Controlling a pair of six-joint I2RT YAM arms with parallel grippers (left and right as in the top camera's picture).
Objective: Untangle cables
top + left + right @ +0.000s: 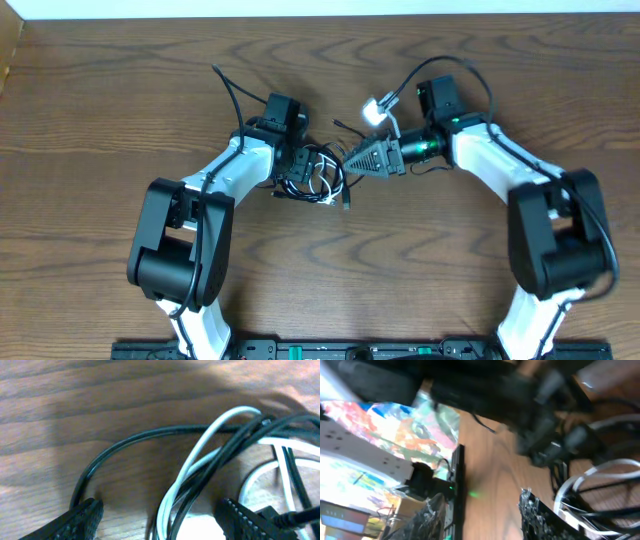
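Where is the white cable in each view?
Overhead: white cable, small loops at picture centre.
Left wrist: white cable arching from bottom centre to upper right.
Right wrist: white cable looped at right edge.
Shared landmark: the black cable crossing it.

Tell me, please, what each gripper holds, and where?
Nothing is held. The left gripper stands open astride the black cable and white cable; the right gripper is open, empty.

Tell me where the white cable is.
Overhead, the white cable lies near the middle of the table, tangled with the black cable, between the left gripper and right gripper, nearer the left.
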